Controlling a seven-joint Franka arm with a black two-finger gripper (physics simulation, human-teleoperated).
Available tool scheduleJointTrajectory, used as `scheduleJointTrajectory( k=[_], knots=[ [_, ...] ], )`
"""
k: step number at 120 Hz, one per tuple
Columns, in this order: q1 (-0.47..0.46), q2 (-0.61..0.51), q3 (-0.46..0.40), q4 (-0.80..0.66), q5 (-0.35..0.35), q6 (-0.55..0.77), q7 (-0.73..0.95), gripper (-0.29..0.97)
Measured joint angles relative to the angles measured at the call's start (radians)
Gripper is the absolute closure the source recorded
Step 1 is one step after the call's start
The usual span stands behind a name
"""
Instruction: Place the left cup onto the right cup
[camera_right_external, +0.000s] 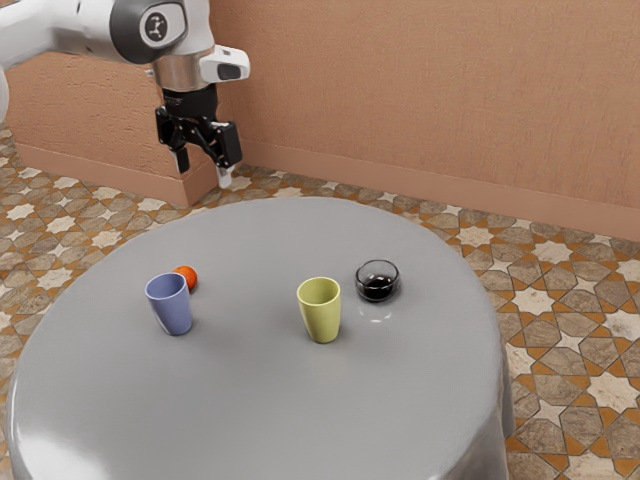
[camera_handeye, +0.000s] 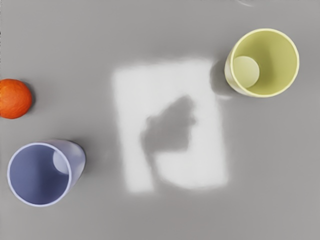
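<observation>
A lavender-blue cup (camera_right_external: 169, 304) stands upright on the grey round table (camera_right_external: 250, 400), toward the exterior view's left. A yellow-green cup (camera_right_external: 319, 309) stands upright to its right, well apart from it. My gripper (camera_right_external: 204, 168) hangs high above the table's far edge, open, with nothing between its fingers. The wrist view looks straight down into both empty cups: the lavender-blue cup (camera_handeye: 42, 172) and the yellow-green cup (camera_handeye: 262, 62), with my hand's shadow on the table between them.
A small orange ball (camera_right_external: 186, 277) (camera_handeye: 14, 98) lies just behind the lavender-blue cup. A dark glass bowl (camera_right_external: 377, 280) sits behind and right of the yellow-green cup. The table stands on a patterned tile floor.
</observation>
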Motion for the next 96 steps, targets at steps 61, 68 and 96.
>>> scheduleJointTrajectory(
  k=[61, 68, 96],
  knots=[
    [-0.004, 0.047, 0.082, -0.090, -0.032, 0.122, -0.009, 0.00],
    [-0.006, 0.063, 0.107, -0.105, -0.046, 0.143, -0.010, 0.00],
    [-0.026, 0.076, 0.181, -0.247, -0.100, 0.259, -0.013, 0.05]
  ],
)
